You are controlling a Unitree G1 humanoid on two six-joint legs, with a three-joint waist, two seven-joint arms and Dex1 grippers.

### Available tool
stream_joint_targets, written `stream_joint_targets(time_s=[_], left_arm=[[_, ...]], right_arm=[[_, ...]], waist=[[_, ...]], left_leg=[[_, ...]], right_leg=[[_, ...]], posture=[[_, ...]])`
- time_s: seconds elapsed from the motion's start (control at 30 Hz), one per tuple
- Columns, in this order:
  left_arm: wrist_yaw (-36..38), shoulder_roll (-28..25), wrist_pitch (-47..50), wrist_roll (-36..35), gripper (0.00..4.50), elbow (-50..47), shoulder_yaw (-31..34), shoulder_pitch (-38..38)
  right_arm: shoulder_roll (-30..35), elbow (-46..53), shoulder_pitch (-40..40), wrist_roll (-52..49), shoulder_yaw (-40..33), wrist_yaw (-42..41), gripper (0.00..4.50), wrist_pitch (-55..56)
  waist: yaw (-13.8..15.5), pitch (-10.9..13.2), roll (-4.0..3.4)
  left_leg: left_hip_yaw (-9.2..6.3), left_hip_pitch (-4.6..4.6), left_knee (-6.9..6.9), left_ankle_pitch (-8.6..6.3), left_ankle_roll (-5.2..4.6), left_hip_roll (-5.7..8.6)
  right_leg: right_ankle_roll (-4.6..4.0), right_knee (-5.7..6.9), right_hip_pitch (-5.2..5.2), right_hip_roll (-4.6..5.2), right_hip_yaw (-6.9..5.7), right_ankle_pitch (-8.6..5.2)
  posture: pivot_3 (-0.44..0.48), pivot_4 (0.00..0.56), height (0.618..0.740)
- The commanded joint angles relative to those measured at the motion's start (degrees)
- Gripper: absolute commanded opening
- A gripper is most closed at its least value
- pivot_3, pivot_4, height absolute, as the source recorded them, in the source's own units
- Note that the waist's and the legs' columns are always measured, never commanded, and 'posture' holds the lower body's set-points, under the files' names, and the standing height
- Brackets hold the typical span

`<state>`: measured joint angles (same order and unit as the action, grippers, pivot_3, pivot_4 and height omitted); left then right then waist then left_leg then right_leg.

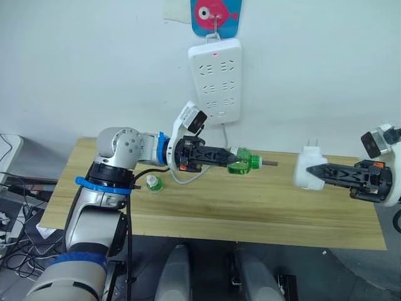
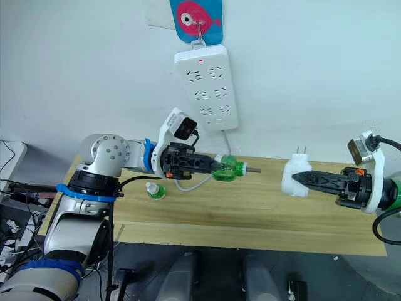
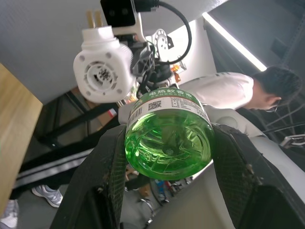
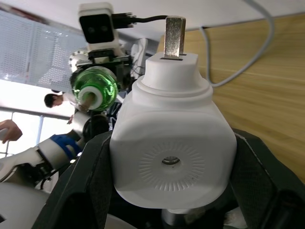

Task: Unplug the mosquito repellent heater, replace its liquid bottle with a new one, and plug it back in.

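Holding the mosquito repellent heater [image 1: 308, 169] off the bench [image 1: 250, 213], the right gripper [image 1: 326, 170] has its fingers clamped around its body, prongs up. The left gripper [image 1: 229, 160] pinches one green bottle [image 1: 243, 162], wick aimed at the heater. Misalignment could jam the wick beside the socket, or a slack grip could drop the bottle. Count: one heater, one held bottle, one smaller green bottle [image 1: 153, 183] on the bench, one power strip [image 1: 216, 78].
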<state>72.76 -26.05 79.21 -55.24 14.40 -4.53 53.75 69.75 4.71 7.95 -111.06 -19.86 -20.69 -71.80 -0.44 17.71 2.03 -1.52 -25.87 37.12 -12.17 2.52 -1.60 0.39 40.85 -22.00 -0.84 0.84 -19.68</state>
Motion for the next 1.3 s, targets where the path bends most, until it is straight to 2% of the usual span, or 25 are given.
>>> stream_joint_targets(time_s=[0.03, 0.3, 0.4, 0.73, 1.3], left_arm=[[-1.6, 1.1, -2.8, 0.2, 2.25, -0.7, 2.8, -0.9], [-5.6, 3.0, -4.3, -0.5, 2.25, -2.2, 5.6, -3.3], [-6.4, 3.7, -4.0, -0.9, 2.25, -3.0, 6.0, -4.0], [-6.9, 4.1, -3.7, -1.4, 2.25, -5.9, 5.7, -5.4], [-8.3, 4.2, -2.3, -2.6, 2.25, -8.1, 5.8, -6.4]], right_arm=[[0.1, 3.5, -2.1, 6.0, -1.8, 5.8, 2.98, 2.3], [-3.0, 9.6, -3.6, 27.3, 4.0, 19.4, 2.98, 4.2], [-4.4, 9.1, -2.3, 33.6, 6.8, 20.7, 2.98, 3.2], [-9.7, 1.1, 0.8, 51.9, 14.2, 13.2, 2.98, 2.6], [-16.8, -16.3, 9.3, 72.7, 19.1, -3.2, 2.98, 6.1]], waist=[[0.0, 0.0, 0.00], [0.0, 0.0, -0.01], [0.0, 0.0, -0.01], [0.1, 0.0, -0.01], [0.1, 0.1, -0.07]], left_leg=[[0.00, 0.00, -0.01, 0.00, 0.00, 0.00], [-0.01, 0.01, -0.01, 0.04, 0.07, -0.01], [-0.01, 0.01, -0.01, 0.06, 0.10, 0.00], [0.02, 0.01, -0.03, 0.07, 0.11, 0.00], [0.01, 0.03, -0.03, 0.06, 0.11, -0.01]], right_leg=[[0.00, 0.00, 0.00, 0.00, 0.01, 0.00], [0.02, 0.03, -0.04, -0.01, 0.04, -0.01], [0.02, 0.03, -0.04, 0.00, 0.05, -0.01], [0.02, 0.04, -0.07, 0.00, 0.07, -0.01], [0.01, 0.05, -0.07, 0.00, 0.11, 0.00]], posture=[[0.014, 0.325, 0.740], [0.013, 0.326, 0.740], [0.011, 0.324, 0.740], [0.033, 0.327, 0.740], [0.049, 0.350, 0.740]])
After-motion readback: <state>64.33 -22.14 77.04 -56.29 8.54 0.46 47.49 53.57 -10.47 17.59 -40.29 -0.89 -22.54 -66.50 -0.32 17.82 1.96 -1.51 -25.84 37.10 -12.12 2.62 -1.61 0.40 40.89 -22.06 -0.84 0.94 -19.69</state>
